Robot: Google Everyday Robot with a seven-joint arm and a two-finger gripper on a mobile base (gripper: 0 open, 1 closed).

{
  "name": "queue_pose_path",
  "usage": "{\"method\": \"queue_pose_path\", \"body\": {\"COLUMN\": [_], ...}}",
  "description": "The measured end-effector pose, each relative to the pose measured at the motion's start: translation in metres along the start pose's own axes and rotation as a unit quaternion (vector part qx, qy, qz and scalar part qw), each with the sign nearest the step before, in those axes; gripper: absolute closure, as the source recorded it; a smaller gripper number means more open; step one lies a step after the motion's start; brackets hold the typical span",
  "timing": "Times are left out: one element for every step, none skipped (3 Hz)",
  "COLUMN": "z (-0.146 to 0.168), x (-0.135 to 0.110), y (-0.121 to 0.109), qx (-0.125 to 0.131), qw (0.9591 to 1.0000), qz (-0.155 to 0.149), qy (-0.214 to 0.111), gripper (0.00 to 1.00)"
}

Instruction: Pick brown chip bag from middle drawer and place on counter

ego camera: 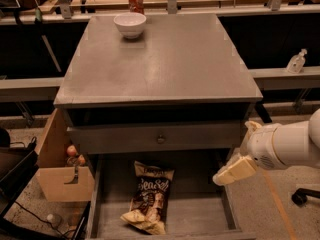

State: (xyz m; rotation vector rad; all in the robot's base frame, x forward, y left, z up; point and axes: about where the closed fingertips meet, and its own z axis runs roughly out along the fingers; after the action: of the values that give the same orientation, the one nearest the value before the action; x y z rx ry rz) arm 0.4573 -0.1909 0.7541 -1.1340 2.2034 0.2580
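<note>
The brown chip bag (148, 196) lies flat in the open middle drawer (200, 214), left of centre, its "Sea Salt" lettering facing up. The counter (165, 64) is the grey cabinet top above it. My gripper (231, 171) hangs at the right of the drawer, over its right wall, on the white arm (290, 145) that comes in from the right edge. It is about a bag's width to the right of the bag and above it, holding nothing.
A white bowl (130, 24) stands at the counter's far left, with a red can (136, 1) behind it. A closed drawer front with a small knob (160, 139) sits above the open drawer. A cardboard box (60, 169) stands left of the cabinet. A clear bottle (296, 61) is at the right.
</note>
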Motion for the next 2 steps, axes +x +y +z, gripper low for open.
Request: {"method": "queue_pose_path", "body": {"z": [0.049,0.126], "x": [0.029,0.089], "y": [0.009,0.028], "qx": [-0.006,-0.014], "qw": [0.9994,0.9943], "qz": [0.014,0.079], "qy": [0.031,0.070], "gripper": [0.00,0.00]}}
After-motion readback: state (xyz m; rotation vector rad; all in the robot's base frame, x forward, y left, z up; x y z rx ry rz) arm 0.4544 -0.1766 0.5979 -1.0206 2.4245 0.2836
